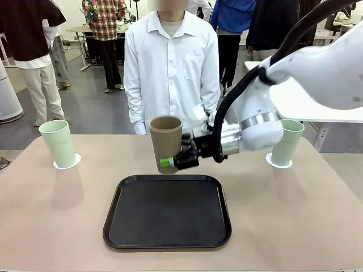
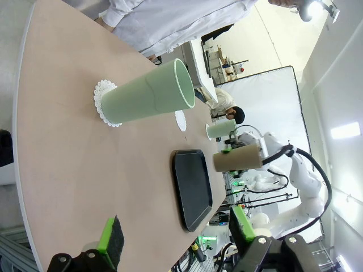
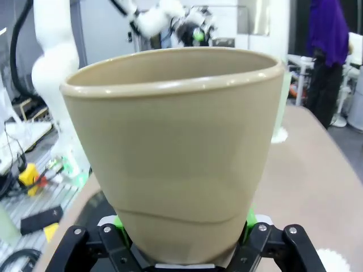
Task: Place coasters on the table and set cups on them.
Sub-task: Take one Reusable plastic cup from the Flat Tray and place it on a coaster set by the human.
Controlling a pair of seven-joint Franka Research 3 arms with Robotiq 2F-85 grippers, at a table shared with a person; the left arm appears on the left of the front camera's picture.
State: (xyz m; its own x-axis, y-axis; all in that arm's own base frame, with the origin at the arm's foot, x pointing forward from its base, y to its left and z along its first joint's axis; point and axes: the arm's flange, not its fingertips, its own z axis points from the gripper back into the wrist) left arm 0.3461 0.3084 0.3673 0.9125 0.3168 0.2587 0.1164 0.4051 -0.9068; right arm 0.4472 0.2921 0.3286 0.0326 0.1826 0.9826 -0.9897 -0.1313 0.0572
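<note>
My right gripper (image 1: 170, 163) is shut on the base of the tan brown cup (image 1: 165, 141), holding it upright in the air over the far edge of the black tray. In the right wrist view the cup (image 3: 176, 147) sits between the green pads (image 3: 120, 222). One mint cup (image 1: 58, 143) stands on a coaster (image 1: 68, 164) at the table's (image 1: 51, 215) far left. Another mint cup (image 1: 287, 141) stands on a coaster (image 1: 279, 164) at the far right. A bare coaster (image 2: 180, 120) lies between them. My left gripper (image 2: 176, 235) is open and holds nothing, away from the near mint cup (image 2: 150, 93).
A black tray (image 1: 167, 212) lies in the middle near the front edge. A person in a white shirt (image 1: 170, 62) stands at the far side, right behind the held cup. The white right arm (image 1: 317, 68) spans the right half above the table.
</note>
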